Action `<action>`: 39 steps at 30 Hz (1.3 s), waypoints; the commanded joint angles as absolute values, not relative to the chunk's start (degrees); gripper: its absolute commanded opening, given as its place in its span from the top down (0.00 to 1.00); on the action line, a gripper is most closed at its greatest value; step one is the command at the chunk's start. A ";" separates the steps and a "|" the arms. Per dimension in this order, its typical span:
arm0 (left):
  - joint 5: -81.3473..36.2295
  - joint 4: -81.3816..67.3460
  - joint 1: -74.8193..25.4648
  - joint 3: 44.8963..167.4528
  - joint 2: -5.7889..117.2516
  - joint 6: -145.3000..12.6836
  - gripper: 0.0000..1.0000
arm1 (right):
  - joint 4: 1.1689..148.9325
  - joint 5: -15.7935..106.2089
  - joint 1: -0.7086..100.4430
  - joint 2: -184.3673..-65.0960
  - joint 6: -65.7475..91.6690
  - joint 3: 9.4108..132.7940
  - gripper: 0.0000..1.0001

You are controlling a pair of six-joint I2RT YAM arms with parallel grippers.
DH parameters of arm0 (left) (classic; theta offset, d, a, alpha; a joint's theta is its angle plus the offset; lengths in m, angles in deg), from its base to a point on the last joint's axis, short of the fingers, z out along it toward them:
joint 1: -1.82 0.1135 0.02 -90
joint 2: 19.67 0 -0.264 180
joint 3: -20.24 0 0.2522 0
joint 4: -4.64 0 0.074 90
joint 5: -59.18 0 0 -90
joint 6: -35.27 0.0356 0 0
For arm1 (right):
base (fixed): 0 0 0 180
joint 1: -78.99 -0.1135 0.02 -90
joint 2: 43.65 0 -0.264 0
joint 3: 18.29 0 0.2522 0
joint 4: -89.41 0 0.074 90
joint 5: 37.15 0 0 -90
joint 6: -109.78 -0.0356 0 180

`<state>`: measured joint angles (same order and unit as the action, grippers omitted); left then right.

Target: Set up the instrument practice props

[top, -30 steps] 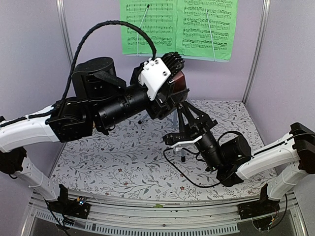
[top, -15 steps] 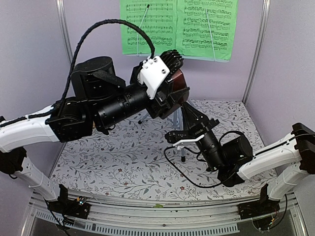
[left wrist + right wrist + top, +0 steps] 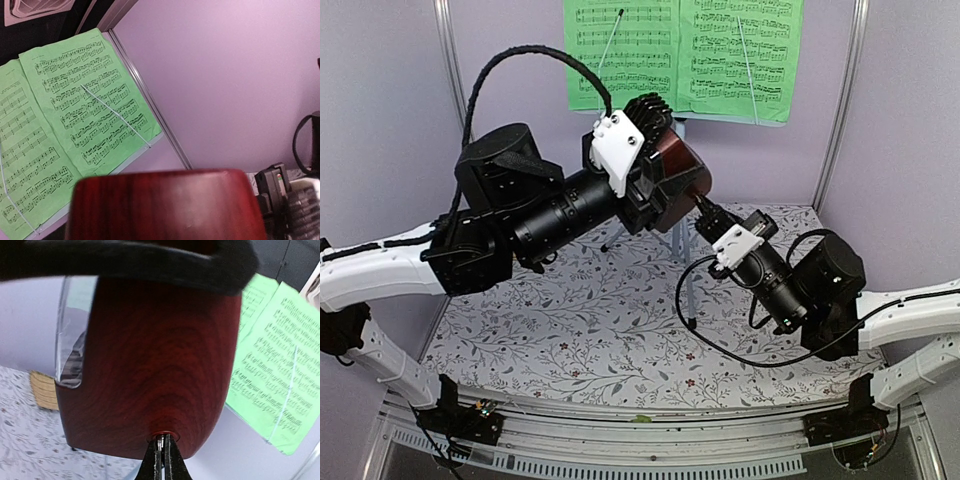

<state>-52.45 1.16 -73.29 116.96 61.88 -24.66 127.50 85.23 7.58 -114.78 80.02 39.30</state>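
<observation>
A: Where's the metronome (image 3: 155, 370)?
B: Aloft, clamped in the left pincer (image 3: 668, 165). The right pincer (image 3: 161, 452) is closed tight, tips meeting a small silver stub (image 3: 160, 440) on its side.
A: And around them?
B: Floral surface (image 3: 570, 330) well below both pincers. Behind them, the green booklet (image 3: 685, 55) lies open on the music stand (image 3: 687, 290), against lilac walls (image 3: 380, 120).
</observation>
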 commanded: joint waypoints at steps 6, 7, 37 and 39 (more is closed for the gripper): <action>-43.78 19.11 -72.58 106.55 59.15 -27.25 1.00 | 100.79 75.09 9.13 -105.62 16.05 46.47 1.00; -43.60 20.08 -72.62 105.84 59.15 -27.61 1.00 | 100.28 73.46 9.79 -105.15 9.89 46.11 1.00; -38.20 40.92 -68.47 87.78 57.91 -28.11 1.00 | 135.88 55.35 21.95 -110.24 -71.01 32.41 1.00; -38.37 41.12 -68.28 87.80 57.86 -28.10 1.00 | 137.12 56.22 22.04 -110.42 -72.15 32.16 1.00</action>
<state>-41.87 39.02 -68.50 88.64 58.58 -29.28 120.64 52.29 21.06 -110.54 -62.22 31.98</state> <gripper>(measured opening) 0.678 0.020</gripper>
